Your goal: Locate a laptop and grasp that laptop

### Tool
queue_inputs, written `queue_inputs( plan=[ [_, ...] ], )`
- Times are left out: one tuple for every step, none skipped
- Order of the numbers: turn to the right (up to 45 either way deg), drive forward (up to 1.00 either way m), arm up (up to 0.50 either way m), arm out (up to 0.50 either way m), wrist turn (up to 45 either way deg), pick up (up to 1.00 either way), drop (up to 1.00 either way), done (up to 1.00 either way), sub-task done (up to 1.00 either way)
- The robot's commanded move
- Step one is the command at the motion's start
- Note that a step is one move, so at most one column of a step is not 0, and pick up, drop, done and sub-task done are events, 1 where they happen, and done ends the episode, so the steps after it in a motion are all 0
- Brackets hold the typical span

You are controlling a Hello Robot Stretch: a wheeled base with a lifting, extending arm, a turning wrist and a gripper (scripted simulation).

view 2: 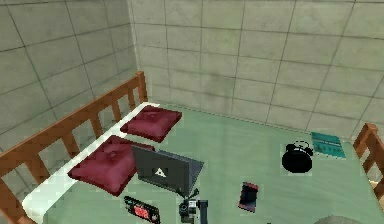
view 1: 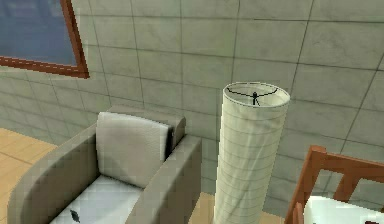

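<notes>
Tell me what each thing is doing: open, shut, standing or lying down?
Laptop: open, lid up, on the bed.
Red pillows: lying flat.
Alarm clock: standing upright.
Teal book: shut, lying flat.
Phone: lying flat.
Floor lamp: standing upright.
Tool: cannot tell whether it holds anything.

no legible text or numbers, white mark (view 2: 160,173) on laptop (view 2: 176,164) unreadable

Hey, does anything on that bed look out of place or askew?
Mildly: a black alarm clock stands on the bed cover, an odd spot for it, and the red pillow beside the open laptop lies turned at an angle. Nothing looks spilled or damaged.
</notes>
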Motion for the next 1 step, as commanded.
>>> queue_inputs(
  plan=[
    [0.0, 0.00, 0.10, 0.00, 0.0, 0.00, 0.00, 0.00, 0.00]
  ],
)
